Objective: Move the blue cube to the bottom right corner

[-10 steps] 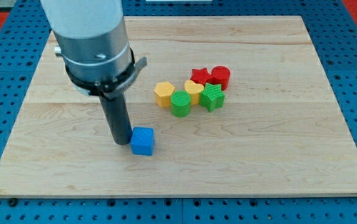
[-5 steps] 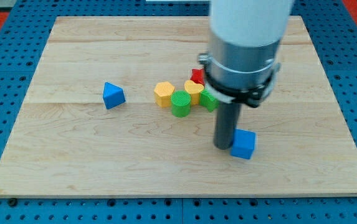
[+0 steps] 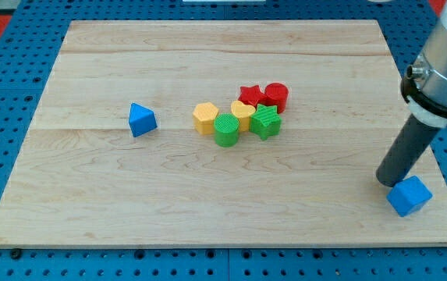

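The blue cube (image 3: 409, 195) lies near the board's bottom right corner, turned at an angle. My tip (image 3: 386, 180) rests on the board just to the cube's upper left, touching or almost touching it. The dark rod rises from there toward the view's top right, where the grey arm body enters the view.
A blue triangular block (image 3: 141, 120) lies left of centre. A cluster sits in the middle: yellow hexagon (image 3: 205, 118), green cylinder (image 3: 226, 129), yellow heart (image 3: 243, 113), green star (image 3: 265, 121), red star (image 3: 250, 96), red cylinder (image 3: 276, 96). The wooden board (image 3: 90, 195) lies on blue pegboard.
My tip and the blue cube have moved far to the right and slightly down, from left of centre to the bottom right corner. The cube has rotated. The other blocks stayed put.
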Robot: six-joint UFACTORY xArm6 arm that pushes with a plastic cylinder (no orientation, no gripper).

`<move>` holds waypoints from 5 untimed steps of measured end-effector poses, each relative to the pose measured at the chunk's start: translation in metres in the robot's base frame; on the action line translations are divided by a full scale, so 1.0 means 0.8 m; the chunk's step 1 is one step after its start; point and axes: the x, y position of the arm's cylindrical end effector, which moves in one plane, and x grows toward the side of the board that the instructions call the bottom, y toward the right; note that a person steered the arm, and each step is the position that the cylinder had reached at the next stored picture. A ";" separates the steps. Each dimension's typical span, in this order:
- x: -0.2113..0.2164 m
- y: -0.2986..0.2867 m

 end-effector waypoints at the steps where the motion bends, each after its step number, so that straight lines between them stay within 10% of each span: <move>1: 0.004 0.007; 5: 0.012 -0.003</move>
